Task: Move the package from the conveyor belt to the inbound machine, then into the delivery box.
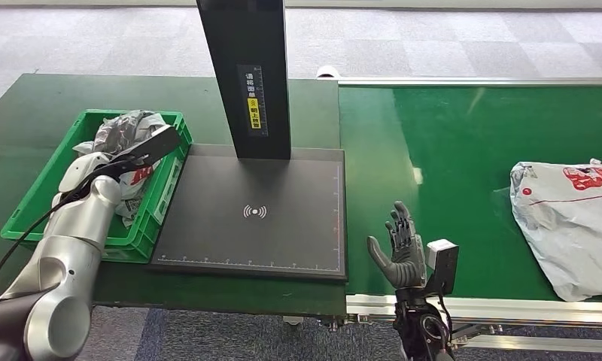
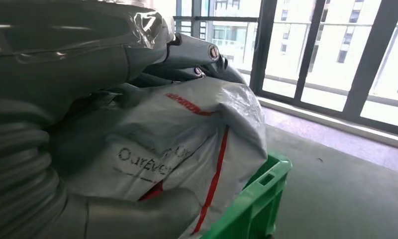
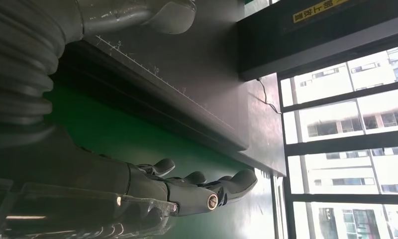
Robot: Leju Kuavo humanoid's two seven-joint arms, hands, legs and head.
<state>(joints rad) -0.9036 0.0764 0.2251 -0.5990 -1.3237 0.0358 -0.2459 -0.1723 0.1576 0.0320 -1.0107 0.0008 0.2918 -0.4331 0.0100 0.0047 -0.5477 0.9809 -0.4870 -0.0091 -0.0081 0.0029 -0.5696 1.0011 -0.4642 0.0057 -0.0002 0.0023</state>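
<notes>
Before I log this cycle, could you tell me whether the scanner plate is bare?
Yes, the dark scanner plate carries nothing in the head view.

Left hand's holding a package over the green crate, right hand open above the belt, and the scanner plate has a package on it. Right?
Not quite. In the head view the scanner plate is bare. The other package lies on the belt. The rest holds: left hand grips a package at the green crate, right hand open.
</notes>
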